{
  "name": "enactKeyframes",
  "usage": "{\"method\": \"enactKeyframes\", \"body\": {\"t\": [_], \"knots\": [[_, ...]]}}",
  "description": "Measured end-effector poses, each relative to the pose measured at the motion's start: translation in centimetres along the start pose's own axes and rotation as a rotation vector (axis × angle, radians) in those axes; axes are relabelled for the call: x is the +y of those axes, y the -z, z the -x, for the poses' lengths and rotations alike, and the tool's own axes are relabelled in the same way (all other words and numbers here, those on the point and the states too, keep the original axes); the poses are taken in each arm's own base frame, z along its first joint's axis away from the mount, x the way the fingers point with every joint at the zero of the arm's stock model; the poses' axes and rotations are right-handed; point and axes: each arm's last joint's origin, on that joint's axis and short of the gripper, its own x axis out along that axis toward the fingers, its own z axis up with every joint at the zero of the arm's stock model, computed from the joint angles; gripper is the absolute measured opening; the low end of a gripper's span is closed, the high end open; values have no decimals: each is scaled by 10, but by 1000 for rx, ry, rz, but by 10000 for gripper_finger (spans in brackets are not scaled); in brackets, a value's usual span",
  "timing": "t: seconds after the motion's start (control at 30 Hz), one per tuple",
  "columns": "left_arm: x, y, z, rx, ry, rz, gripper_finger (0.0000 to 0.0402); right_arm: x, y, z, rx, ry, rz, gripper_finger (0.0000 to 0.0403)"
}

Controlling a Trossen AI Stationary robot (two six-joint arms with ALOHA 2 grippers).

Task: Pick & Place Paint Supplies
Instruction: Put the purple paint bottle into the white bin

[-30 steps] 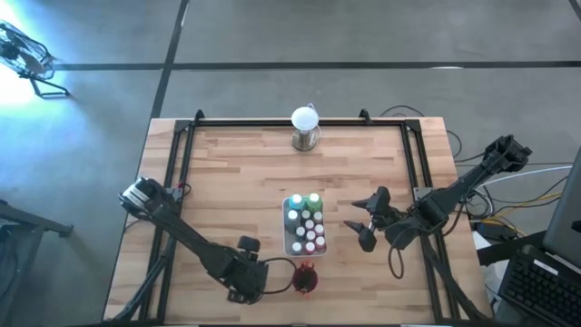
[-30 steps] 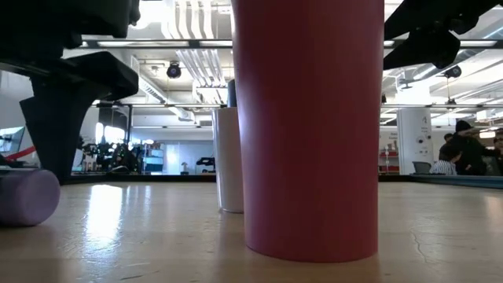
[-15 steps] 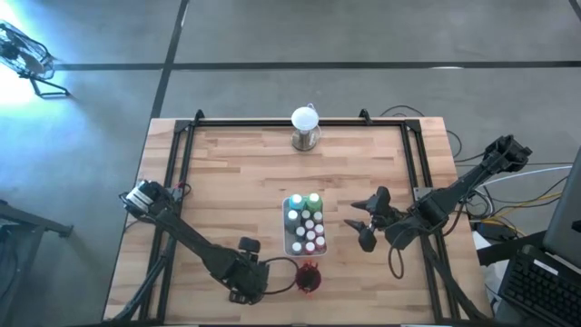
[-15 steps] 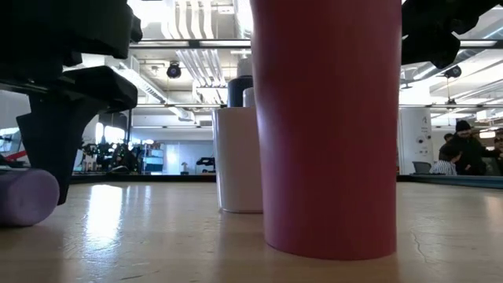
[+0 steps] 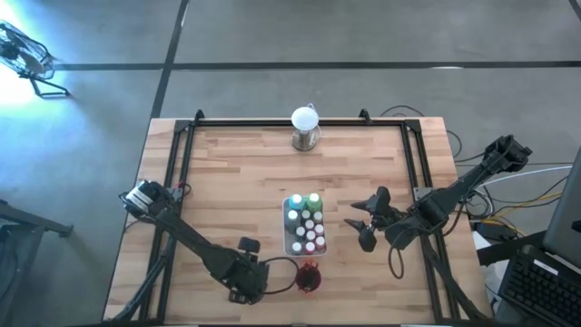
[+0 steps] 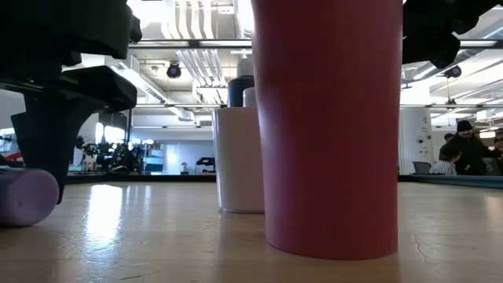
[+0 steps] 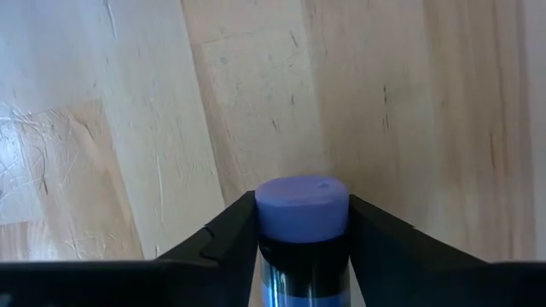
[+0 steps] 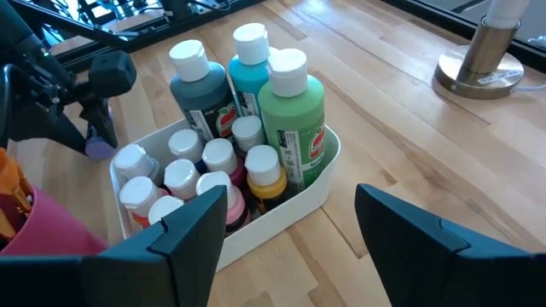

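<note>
Between the earlier low view and this one, the dark red cup [image 6: 328,126] has slid sideways across the picture, uncovering more of the white tray [image 6: 238,159] and a dark bottle top behind it; over the last half second almost nothing has shifted.

The purple paint bottle [image 7: 302,223] lies on its side on the counter [image 5: 236,173], right between the fingers [image 7: 223,237] of the left hand [image 5: 257,272]. The wrist view shows both fingers pressed to the bottle's flanks, the hand about half closed and gripping it. In the low view the bottle's rounded end [image 6: 25,196] rests on the wood beneath that hand, so by the look of it the bottle has not been lifted yet. The cup stands just beside the left hand, on its fingertip side, with orange-tipped brushes [image 8: 13,183] poking out of it. The tray lies just beyond the cup.

The right hand [image 5: 364,224] hovers just beside the tray, its two fingers spread wide and holding nothing. Ahead of it the tray is packed with white-capped bottles, among them a green bottle [image 8: 295,111], a teal one and several small ones.

Judged from this, the purple bottle is the one still out of place, and the grip just taken is the first half of its move.

The white globe lamp [image 5: 305,127] stands well apart from both hands.
</note>
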Motion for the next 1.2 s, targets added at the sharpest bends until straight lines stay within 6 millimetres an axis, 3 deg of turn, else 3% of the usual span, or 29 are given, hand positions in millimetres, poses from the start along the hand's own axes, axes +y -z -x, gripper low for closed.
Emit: {"method": "enactKeyframes", "body": {"t": [0.5, 0.73, 1.2], "knots": [[0, 3, 2, 43, 31, 11, 159, 0, 0, 0, 0, 0, 0, 286], [0, -1, 14, 80, 27, 13, 158, 0, 0, 0, 0, 0, 0, 297], [-3, -8, 33, 103, 15, 4, 158, 0, 0, 0, 0, 0, 3, 259]]}}
